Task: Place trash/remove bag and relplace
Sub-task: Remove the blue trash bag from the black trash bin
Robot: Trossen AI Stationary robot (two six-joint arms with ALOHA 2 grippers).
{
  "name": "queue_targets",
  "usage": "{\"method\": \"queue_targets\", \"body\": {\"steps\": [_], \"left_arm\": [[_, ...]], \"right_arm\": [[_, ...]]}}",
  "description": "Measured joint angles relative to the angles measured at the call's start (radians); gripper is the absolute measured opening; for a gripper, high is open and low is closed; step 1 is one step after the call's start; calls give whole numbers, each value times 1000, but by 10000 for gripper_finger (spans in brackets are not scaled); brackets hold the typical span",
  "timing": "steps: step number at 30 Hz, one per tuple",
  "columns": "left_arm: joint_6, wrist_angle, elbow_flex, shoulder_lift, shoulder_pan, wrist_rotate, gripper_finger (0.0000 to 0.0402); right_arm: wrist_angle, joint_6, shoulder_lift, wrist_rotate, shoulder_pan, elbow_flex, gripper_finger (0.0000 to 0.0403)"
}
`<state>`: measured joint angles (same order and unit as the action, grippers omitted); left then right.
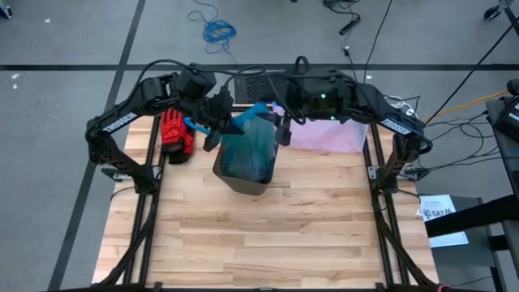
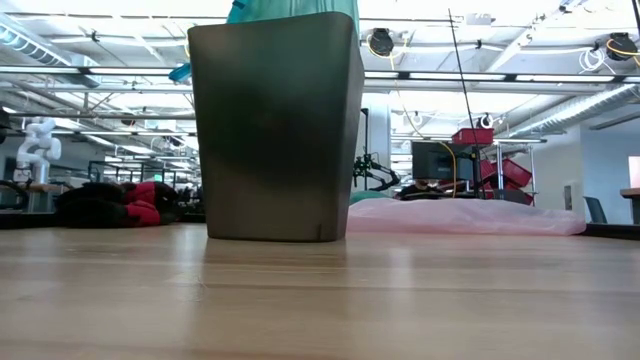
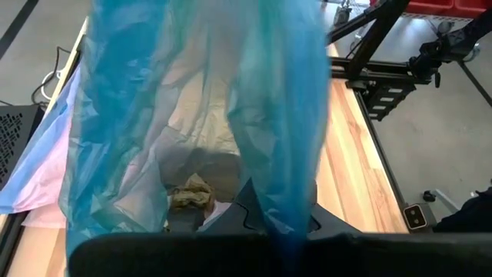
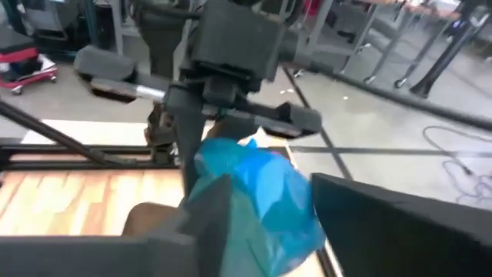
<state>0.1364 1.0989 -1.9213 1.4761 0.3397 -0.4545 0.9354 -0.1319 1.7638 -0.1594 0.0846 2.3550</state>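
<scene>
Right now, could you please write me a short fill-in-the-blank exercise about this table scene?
1. The teal bag sits in a dark ____ near the table's middle.
2. The left hand is shut on the ____.
3. The glove lying beside the left arm is black and ____.
4. The pale bag spread flat under the right arm is ____.

Missing words: bin; bag; red; pink

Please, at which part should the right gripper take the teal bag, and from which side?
Probably at the teal bag's free rim on the right side of the bin, coming from the right. The left gripper already pinches the opposite rim, and the thin film bunches easily.
</scene>
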Motion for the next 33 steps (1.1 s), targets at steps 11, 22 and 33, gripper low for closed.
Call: {"method": "queue_targets", "body": {"steps": [11, 22, 33], "left_arm": [[0, 3, 0, 0, 0, 0, 0], [-1, 43, 0, 10, -14, -1, 0], [0, 49, 22, 42, -42, -2, 0]], "right_arm": [[-152, -66, -7, -1, 1, 0, 3], [-268, -72, -38, 0, 1, 0, 0], [-282, -72, -51, 2, 0, 0, 0]]}}
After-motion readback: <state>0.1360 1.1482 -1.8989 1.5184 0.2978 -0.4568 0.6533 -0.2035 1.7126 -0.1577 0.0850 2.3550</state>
